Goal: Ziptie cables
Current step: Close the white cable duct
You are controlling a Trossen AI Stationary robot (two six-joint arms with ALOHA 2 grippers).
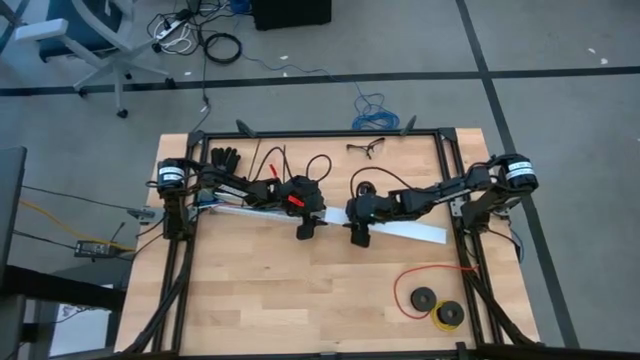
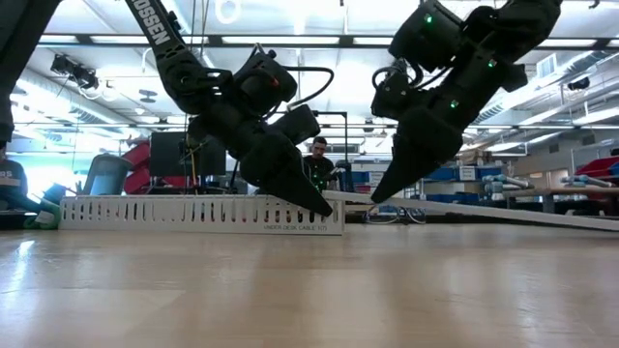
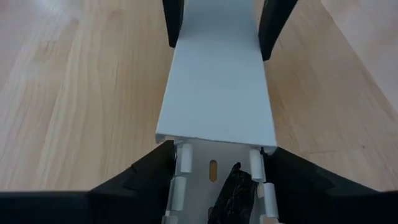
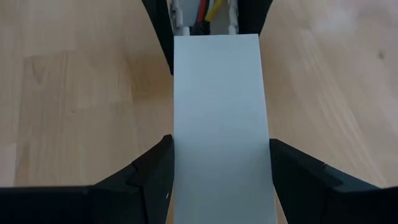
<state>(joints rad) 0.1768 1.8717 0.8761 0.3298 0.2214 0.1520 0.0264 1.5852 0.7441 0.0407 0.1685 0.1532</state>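
On my low feed, nearest the lens, bare wooden bench (image 2: 309, 290) runs up to both end effectors, meeting tip to tip at the middle. The left end effector (image 3: 214, 163) straddles the slotted white channel (image 2: 193, 213), its dark fingers (image 3: 146, 177) against each wall, so it is clamped on the channel. The right end effector (image 4: 217, 163) grips the flat white cover strip (image 4: 217, 112) the same way, fingers tight to both edges; that strip slopes down from the channel's end toward the right arm's side. The cables (image 4: 208, 9) lie inside the channel, just past the cover's edge (I catch only red and yellow strands in the right wrist feed), and a dark clump (image 3: 233, 190) sits on the channel floor. Farther back, a black glove (image 1: 226, 158) and glasses (image 1: 367, 148) lie near the bench's far edge.
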